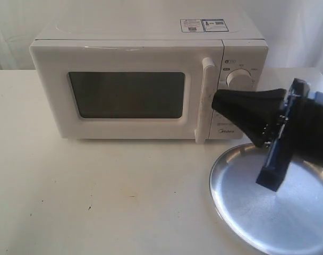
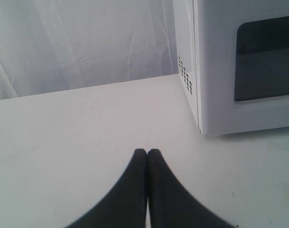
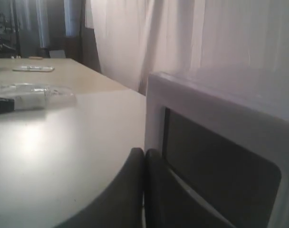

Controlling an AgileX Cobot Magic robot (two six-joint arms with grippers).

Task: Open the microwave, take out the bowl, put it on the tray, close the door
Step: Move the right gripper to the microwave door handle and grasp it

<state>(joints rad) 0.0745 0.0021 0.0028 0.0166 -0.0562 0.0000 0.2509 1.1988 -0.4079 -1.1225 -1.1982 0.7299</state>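
The white microwave [image 1: 151, 37] stands at the back of the table with its door [image 1: 127, 95] closed. My right gripper [image 1: 214, 102] is shut with nothing in it. Its black tip is at the vertical bar handle [image 1: 207, 74], just right of it at mid height; I cannot tell whether it touches. In the right wrist view the shut fingers [image 3: 137, 164] lie along the dark window [image 3: 216, 171]. The silver tray [image 1: 236, 212] lies at the front right, under that arm. My left gripper [image 2: 147, 152] is shut and empty over bare table, left of the microwave [image 2: 216, 61]. The bowl is hidden.
A round knob [image 1: 238, 78] sits on the control panel right of the handle. White curtains hang behind the table [image 1: 98, 186]. In the right wrist view a clear plastic object [image 3: 35, 95] lies on the surface further off.
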